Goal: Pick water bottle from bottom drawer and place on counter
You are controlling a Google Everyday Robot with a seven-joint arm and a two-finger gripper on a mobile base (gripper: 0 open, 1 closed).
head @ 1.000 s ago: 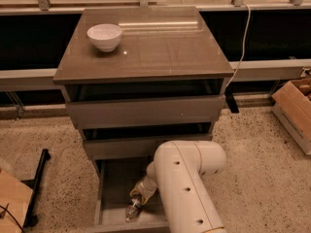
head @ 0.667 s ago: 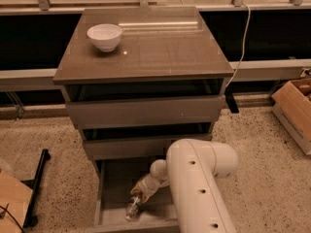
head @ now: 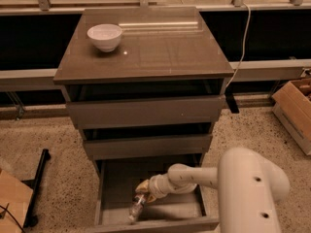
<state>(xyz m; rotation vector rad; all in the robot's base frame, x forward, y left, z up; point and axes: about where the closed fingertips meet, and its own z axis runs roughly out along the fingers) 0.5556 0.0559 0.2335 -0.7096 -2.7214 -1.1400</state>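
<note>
Camera view: claw [head: 144, 192] apparently grips water bottle [head: 135, 208] inside bottom drawer [head: 115, 178].

Speckled terrazzo floor [head: 43, 130]; cardboard box [head: 295, 108] at right.

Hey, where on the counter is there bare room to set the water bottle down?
The counter is bare right of the bowl and along its whole front edge; only the back-left corner is taken. The tool is down in the bottom drawer at the water bottle, where room is tight.
</note>
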